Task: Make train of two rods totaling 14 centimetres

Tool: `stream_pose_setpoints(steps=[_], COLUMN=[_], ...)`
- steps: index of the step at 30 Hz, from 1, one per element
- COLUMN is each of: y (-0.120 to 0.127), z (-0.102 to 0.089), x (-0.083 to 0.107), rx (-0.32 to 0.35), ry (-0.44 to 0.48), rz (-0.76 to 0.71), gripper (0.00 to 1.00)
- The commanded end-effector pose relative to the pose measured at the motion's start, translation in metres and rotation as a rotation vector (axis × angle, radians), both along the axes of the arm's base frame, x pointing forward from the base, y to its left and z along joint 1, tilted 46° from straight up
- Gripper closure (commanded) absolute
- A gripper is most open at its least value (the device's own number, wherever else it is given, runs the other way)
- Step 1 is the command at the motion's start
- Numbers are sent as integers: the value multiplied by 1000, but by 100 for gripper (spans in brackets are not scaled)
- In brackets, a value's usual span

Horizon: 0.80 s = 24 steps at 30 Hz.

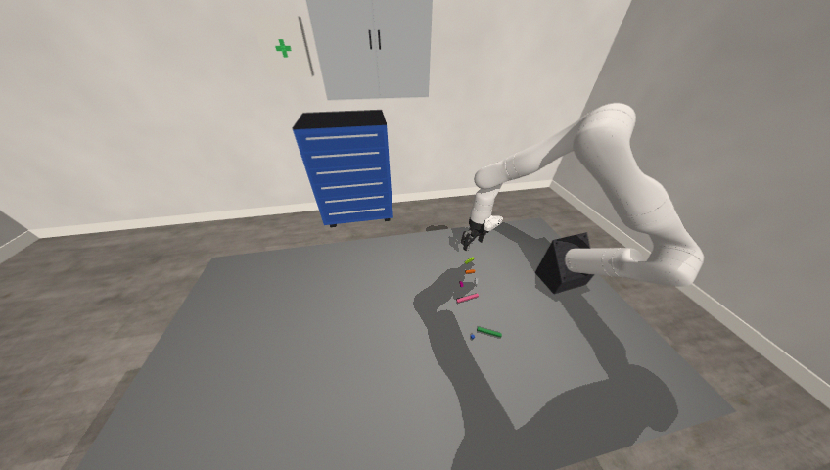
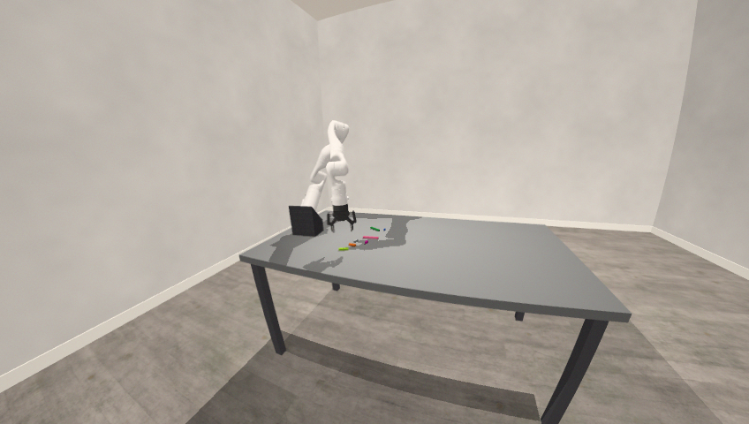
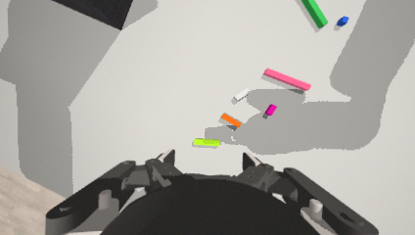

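My gripper is open and empty, raised above the table, and shows in the exterior view and the wrist view. A lime rod lies flat just ahead of the fingers, apart from them; it also shows in the top view. An orange rod lies close beyond it, at an angle. A grey rod, a magenta rod and a pink rod lie further on. A green rod and a blue rod lie farthest, also seen in the top view: green, blue.
The arm's black base block stands on the table to the right of the rods. A blue drawer cabinet stands on the floor beyond the table. The table edge is near the rods in the exterior view.
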<state>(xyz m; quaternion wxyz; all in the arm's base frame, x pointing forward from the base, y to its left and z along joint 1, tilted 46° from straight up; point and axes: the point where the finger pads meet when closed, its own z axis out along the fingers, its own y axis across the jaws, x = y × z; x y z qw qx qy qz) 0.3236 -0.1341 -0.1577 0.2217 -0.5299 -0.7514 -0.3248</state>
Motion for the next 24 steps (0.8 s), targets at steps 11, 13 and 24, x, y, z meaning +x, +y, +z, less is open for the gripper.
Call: stream_pose_setpoints(steps=[11,13,24], y=[2,7,55], z=[4,8,45], x=[6,9,49], rx=[-10,-12,-12], ry=[-36,-74,-393], rz=[31,77,388], gripper=[0,0,0])
